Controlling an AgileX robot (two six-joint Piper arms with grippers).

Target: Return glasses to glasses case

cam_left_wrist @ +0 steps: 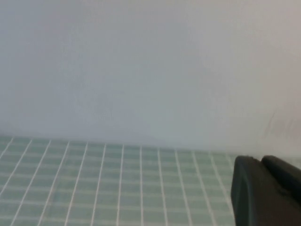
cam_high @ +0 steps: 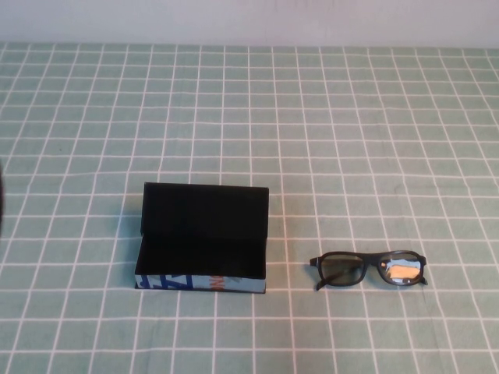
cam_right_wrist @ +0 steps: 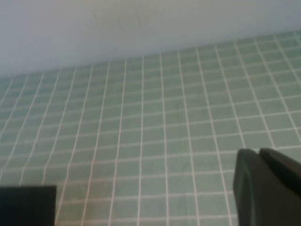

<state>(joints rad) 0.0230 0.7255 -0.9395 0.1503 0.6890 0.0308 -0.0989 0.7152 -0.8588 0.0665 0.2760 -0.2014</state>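
The glasses case (cam_high: 204, 238) lies open in the high view, left of the table's middle. Its black lid stands up at the back, its black lining is empty, and its light blue front faces me. The black-framed glasses (cam_high: 369, 269) lie flat on the cloth to the right of the case, apart from it, lenses toward me. Neither gripper shows in the high view. My left gripper (cam_left_wrist: 260, 160) is shut and empty above bare cloth near the wall. My right gripper (cam_right_wrist: 257, 153) is shut and empty above the cloth, with a black corner of the case (cam_right_wrist: 27, 205) in its view.
A green cloth with a white grid (cam_high: 327, 140) covers the table up to a pale wall (cam_high: 249, 19) at the back. A dark sliver (cam_high: 1, 199) shows at the high view's left edge.
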